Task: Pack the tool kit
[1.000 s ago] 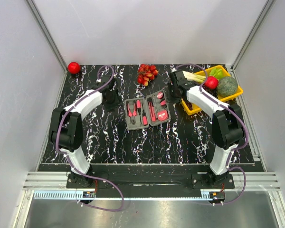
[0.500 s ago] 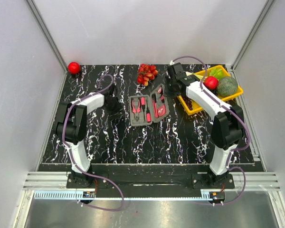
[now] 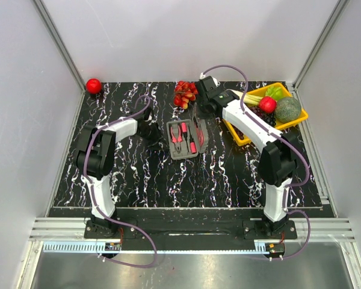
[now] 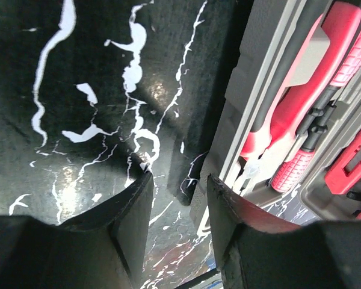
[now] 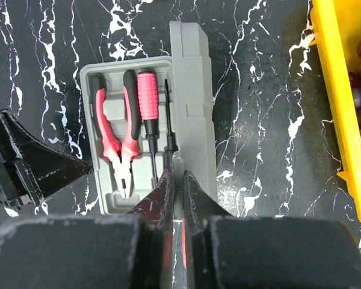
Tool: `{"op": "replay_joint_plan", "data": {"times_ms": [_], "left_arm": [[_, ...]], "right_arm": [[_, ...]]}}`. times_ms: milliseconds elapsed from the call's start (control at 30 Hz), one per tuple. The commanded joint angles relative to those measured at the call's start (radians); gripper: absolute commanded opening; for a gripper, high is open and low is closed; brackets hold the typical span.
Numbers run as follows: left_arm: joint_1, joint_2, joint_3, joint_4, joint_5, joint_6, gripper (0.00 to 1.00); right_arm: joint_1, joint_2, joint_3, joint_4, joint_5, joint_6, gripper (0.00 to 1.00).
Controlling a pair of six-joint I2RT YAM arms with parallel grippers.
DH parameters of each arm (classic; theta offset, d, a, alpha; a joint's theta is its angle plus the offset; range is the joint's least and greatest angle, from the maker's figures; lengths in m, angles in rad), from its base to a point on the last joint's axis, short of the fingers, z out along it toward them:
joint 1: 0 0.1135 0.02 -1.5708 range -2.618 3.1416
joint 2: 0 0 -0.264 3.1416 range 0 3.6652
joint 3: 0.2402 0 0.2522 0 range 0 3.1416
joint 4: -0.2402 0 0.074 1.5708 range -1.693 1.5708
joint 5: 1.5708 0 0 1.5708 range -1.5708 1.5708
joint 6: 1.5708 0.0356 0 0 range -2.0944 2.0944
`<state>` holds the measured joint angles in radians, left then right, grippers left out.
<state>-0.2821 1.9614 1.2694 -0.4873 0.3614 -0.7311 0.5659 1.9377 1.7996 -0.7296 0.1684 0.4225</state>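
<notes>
Right jaws are pinching the lid [image 5: 192, 90] narrowly, risking a slip. Left jaws are hovering half-wide, empty, beside the case [image 5: 86, 108], risking it sliding

Top cam looks down; wrist cams close, sharing case [image 5: 192, 90].

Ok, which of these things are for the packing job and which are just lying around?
For the job: grey tool case, red-handled pliers, screwdriver.

Just lying about: red ball, bunch of red fruit, yellow tray with its fruit.
</notes>
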Motion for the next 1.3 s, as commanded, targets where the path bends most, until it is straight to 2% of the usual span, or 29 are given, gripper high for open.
{"op": "replay_joint_plan", "data": {"times_ms": [0, 467, 767, 1067, 1100, 1267], "left_arm": [[-0.032, 0.056, 0.007, 0.016, 0.025, 0.004, 0.45], [-0.037, 0.054, 0.024, -0.017, -0.019, -0.024, 0.43], [-0.035, 0.05, 0.033, -0.025, -0.033, -0.033, 0.42], [-0.028, 0.053, 0.031, -0.033, -0.045, -0.031, 0.41], [-0.026, 0.053, 0.031, -0.033, -0.047, -0.033, 0.41], [-0.023, 0.051, 0.03, -0.04, -0.061, -0.034, 0.41]], "right_arm": [[0.048, 0.032, 0.101, -0.034, 0.092, 0.004, 0.0], [0.15, 0.112, 0.199, -0.112, 0.238, 0.051, 0.0], [0.176, 0.144, 0.242, -0.149, 0.26, 0.079, 0.02], [0.2, 0.187, 0.293, -0.183, 0.214, 0.127, 0.06], [0.207, 0.191, 0.299, -0.183, 0.215, 0.127, 0.09], [0.238, 0.224, 0.354, -0.2, 0.218, 0.11, 0.4]]}}
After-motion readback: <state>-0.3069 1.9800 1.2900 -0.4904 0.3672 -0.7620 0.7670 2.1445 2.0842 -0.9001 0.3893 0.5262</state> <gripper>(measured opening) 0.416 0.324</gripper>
